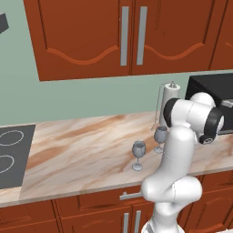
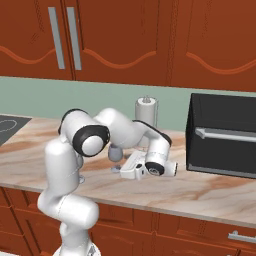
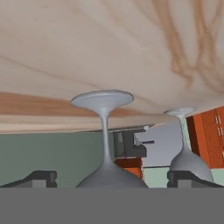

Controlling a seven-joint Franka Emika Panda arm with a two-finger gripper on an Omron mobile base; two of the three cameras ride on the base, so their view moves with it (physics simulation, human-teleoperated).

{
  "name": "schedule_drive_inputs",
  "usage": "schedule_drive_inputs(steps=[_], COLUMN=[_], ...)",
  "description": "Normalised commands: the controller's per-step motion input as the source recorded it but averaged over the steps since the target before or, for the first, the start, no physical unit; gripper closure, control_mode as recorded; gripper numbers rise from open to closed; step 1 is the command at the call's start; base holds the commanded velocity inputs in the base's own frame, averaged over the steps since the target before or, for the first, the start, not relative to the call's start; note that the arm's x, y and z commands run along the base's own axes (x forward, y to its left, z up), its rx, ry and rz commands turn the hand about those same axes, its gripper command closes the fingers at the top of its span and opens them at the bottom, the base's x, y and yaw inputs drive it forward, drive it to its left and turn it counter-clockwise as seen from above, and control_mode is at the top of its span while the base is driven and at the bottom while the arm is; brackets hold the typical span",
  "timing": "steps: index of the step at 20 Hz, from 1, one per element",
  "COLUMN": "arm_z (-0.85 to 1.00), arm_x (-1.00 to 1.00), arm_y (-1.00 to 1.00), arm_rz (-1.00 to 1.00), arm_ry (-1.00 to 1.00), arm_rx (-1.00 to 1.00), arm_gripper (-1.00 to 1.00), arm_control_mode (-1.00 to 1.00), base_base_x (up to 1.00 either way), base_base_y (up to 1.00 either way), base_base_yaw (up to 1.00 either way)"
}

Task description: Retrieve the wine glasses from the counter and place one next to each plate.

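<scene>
The counter [image 1: 82,145] carries both wine glasses upright near its front edge. The nearer wine glass [image 3: 105,144] is seen between the spread fingertips [image 3: 41,178], its bowl level with them; the farther wine glass [image 3: 186,148] stands beyond. The arm [image 2: 125,132] is folded low, the gripper [image 2: 131,166] held horizontal, fingers wide apart, nothing gripped.

Grey-blue translucent wine glasses [image 1: 139,154], beige brown-streaked marbled counter [image 1: 82,150]
</scene>
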Motion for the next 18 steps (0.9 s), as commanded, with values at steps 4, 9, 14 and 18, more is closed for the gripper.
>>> schedule_drive_inputs(steps=[4, 9, 14, 18], arm_z=[-0.06, -0.05, 0.00, 0.00], arm_x=[0.00, 0.00, -0.08, -0.01], arm_y=[0.13, 0.04, 0.04, 0.22], arm_rz=[0.00, 0.00, 0.00, 0.00], arm_ry=[0.05, 0.09, 0.07, 0.03], arm_rx=[-0.01, 0.00, 0.00, -0.01], arm_gripper=[-1.00, -1.00, -1.00, -1.00], arm_control_mode=[-1.00, -1.00, -1.00, -1.00], base_base_x=[0.00, 0.00, 0.00, 0.00], base_base_y=[0.00, 0.00, 0.00, 0.00], base_base_yaw=[0.00, 0.00, 0.00, 0.00])
